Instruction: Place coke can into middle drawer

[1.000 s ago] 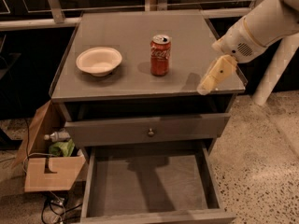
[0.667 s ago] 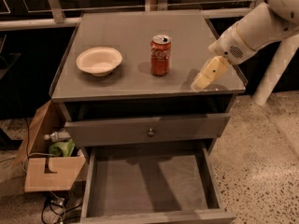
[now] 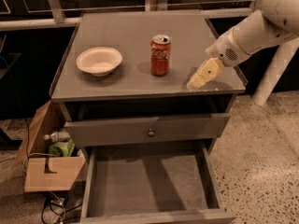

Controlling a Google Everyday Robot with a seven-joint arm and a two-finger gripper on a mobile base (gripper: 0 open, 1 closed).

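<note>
The red coke can (image 3: 160, 55) stands upright on the grey cabinet top (image 3: 135, 31), right of centre. My gripper (image 3: 198, 81) hangs over the cabinet top's front right part, to the right of the can and apart from it, holding nothing. The white arm (image 3: 252, 31) comes in from the upper right. The middle drawer (image 3: 147, 181) is pulled wide open below, and its flat grey floor is bare. Above it is a closed drawer front with a small round brass knob (image 3: 151, 132).
A cream-white bowl (image 3: 99, 60) sits on the cabinet top to the left of the can. A cardboard box (image 3: 49, 164) with a bottle and green items stands on the floor to the left. Cables lie by it. Speckled floor lies to the right.
The gripper has moved a little to the left along the front right of the cabinet top, closer to the can. The can, bowl and drawer have not moved.
</note>
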